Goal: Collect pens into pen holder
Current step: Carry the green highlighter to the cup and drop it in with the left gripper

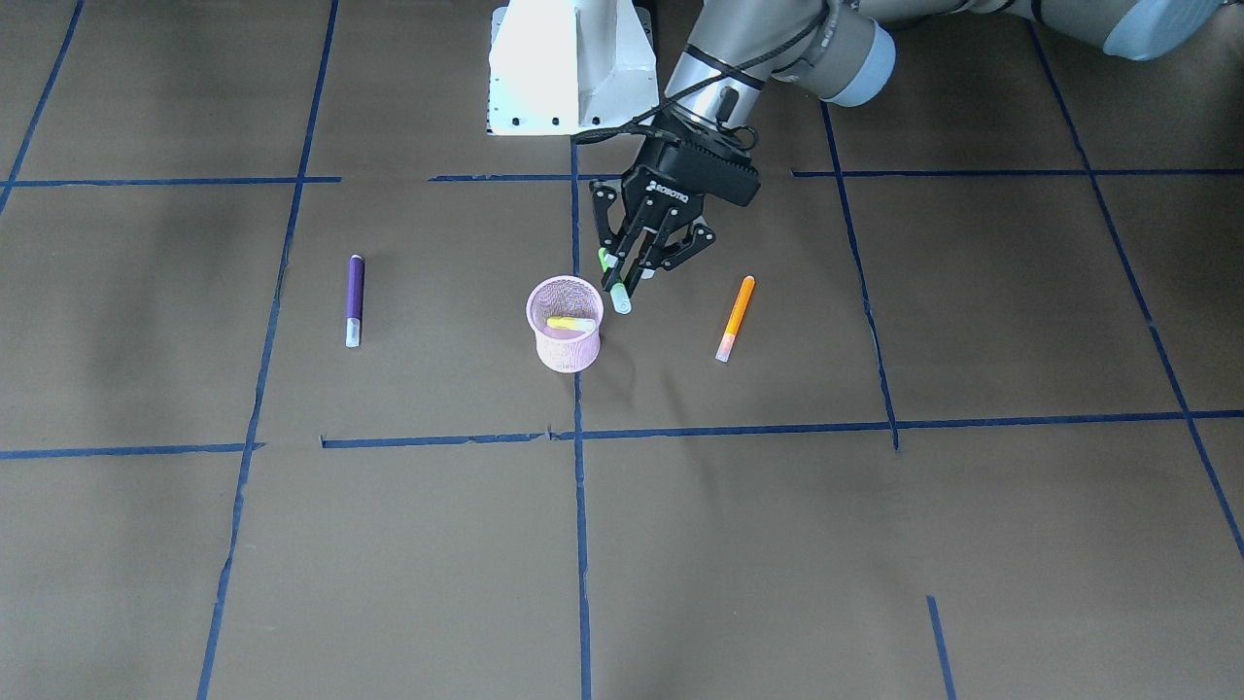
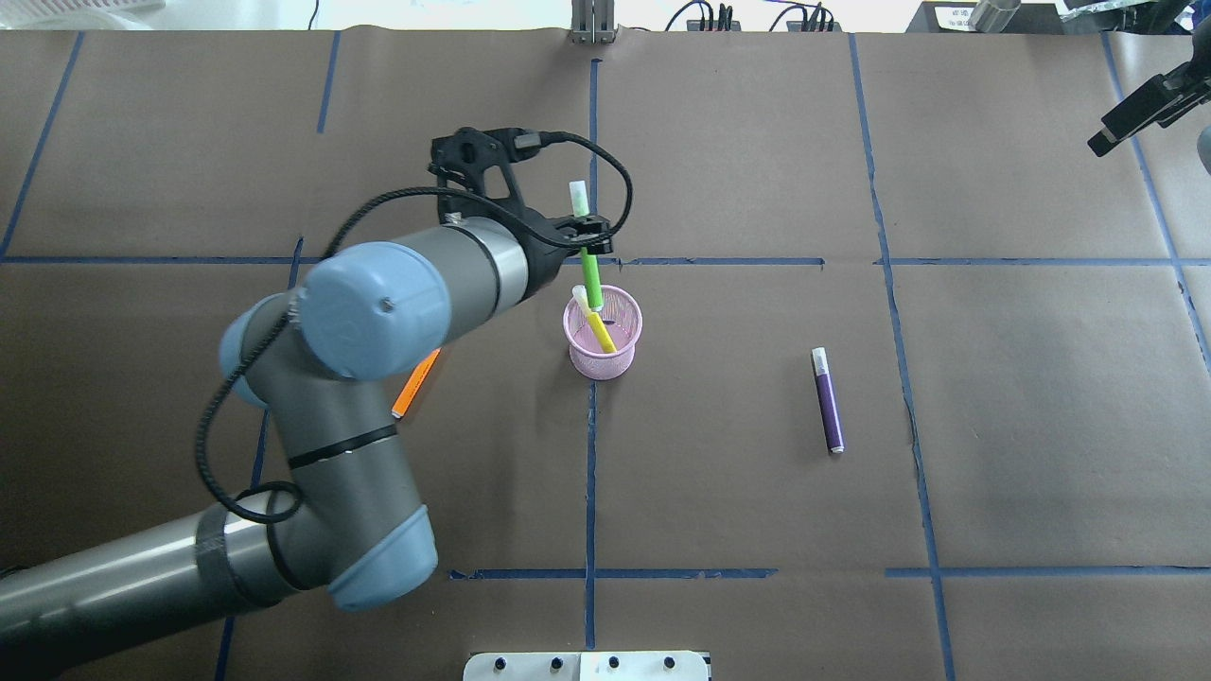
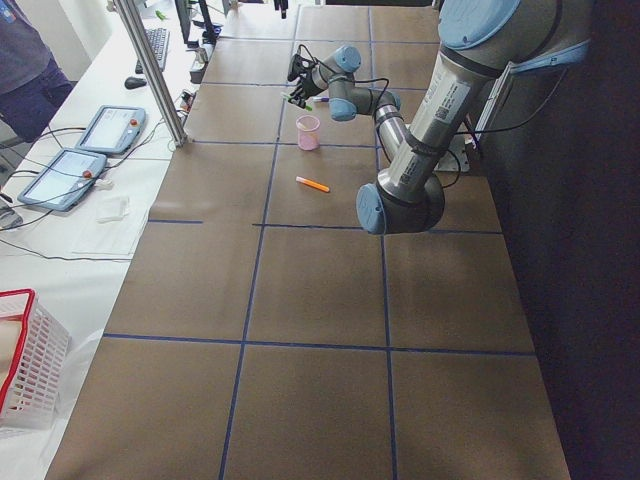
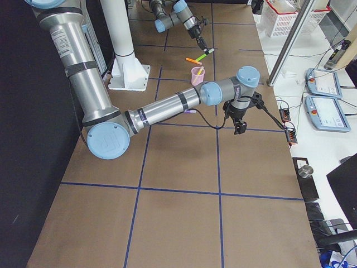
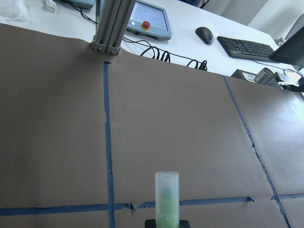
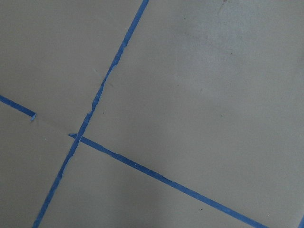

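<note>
Just beside the cup's (image 1: 564, 346) rim, a tilted green pen (image 2: 590, 278) is clenched by the left gripper (image 1: 628, 278).
A yellow pen (image 1: 571, 324) is propped inside; a purple pen (image 1: 355, 297) and an orange pen (image 1: 737, 316) are laid either side on the worktop (image 1: 875, 544). The right gripper is open and empty; how wide cannot be told.

Brown paper covers the bench (image 2: 993, 426), gridded with blue tape lines (image 2: 590, 473). In the left side view a white side table (image 3: 130, 270) at nine o'clock bears two teach pendants (image 3: 110, 128); a red-rimmed basket (image 3: 25, 370) sits at eight o'clock.
</note>
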